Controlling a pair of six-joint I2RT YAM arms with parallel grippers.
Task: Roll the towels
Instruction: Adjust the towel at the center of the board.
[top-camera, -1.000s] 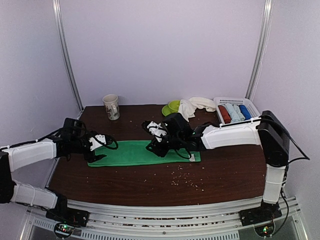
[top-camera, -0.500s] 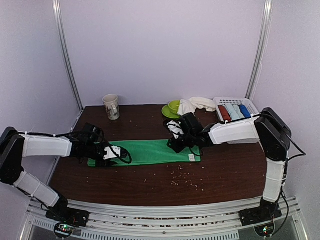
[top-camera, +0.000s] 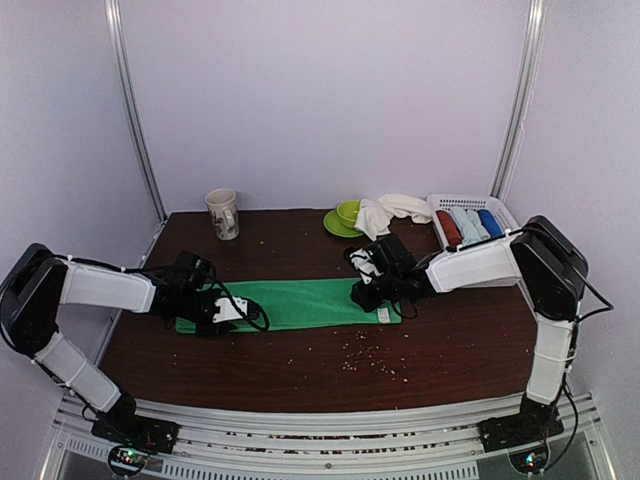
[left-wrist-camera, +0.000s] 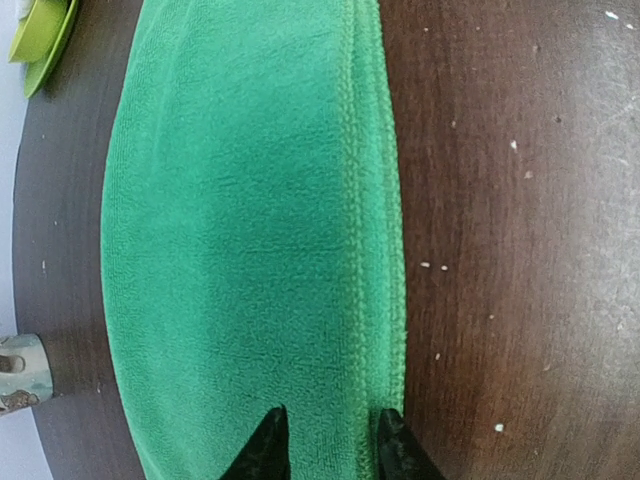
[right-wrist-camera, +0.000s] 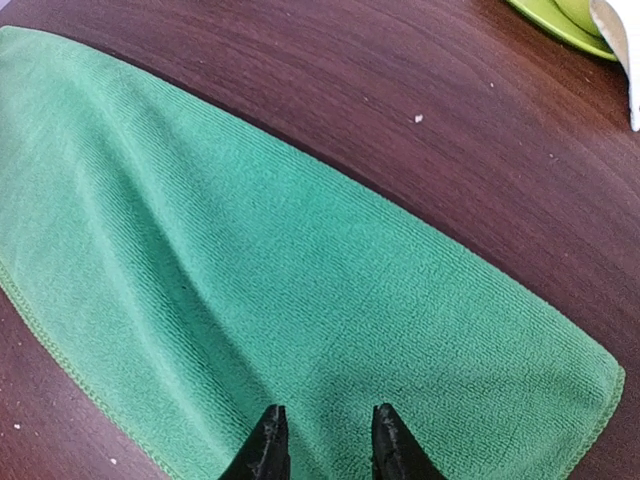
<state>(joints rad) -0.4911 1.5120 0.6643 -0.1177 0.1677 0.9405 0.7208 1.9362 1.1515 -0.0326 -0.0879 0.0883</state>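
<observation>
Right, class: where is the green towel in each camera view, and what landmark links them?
Top view: the green towel lies flat across the middle, left to right.
Left wrist view: the towel fills the left and centre, top to bottom.
Right wrist view: the towel runs diagonally, upper left to lower right.
Shared landmark: the lime dish, top-left corner for left wrist, top-right for right wrist.

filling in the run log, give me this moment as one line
green towel: flat, unrolled | left gripper: open, over left end | right gripper: open, over right end | cream towel: heaped at back
</observation>
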